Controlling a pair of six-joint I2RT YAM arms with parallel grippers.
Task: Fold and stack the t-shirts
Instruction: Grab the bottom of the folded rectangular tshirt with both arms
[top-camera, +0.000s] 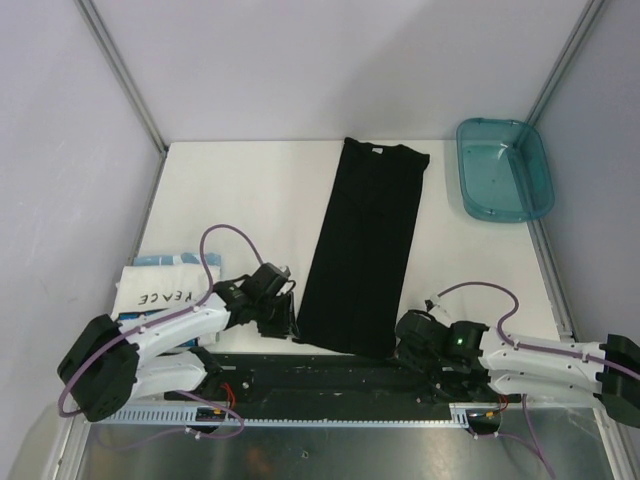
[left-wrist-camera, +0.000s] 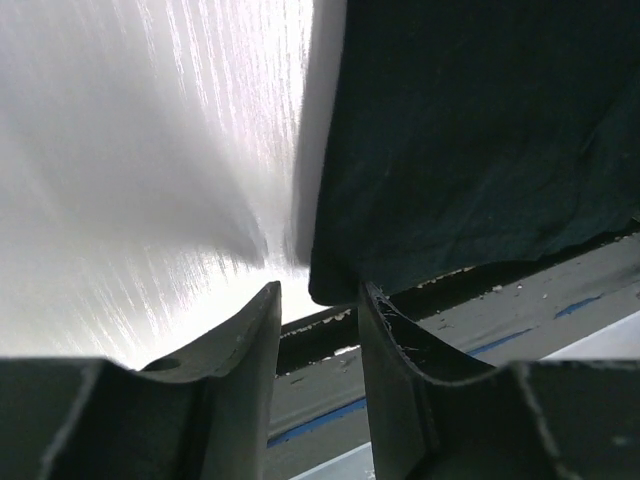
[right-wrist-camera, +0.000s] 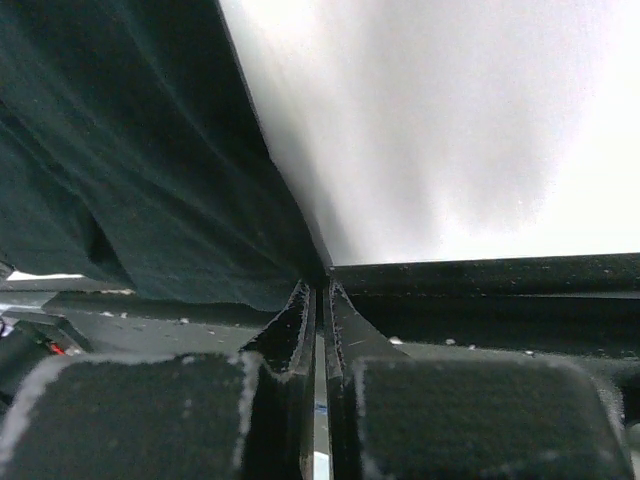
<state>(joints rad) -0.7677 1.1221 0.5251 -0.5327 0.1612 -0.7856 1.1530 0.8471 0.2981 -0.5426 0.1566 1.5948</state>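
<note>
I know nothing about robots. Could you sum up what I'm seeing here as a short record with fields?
Black t-shirt: folded into a long strip, mid-table
White t-shirt: folded, by the near left edge
Teal bin: far right corner
Left gripper: open, at the black shirt's near left corner
Right gripper: shut, apparently pinching its near right corner

Robot lab cell: white table (top-camera: 240, 190), panel walls (top-camera: 330, 60).

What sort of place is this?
Probably a lab robot cell: white table walled by plain panels on metal framing, left arm and right arm mounted at its edge, black t-shirt laid flat.
</note>
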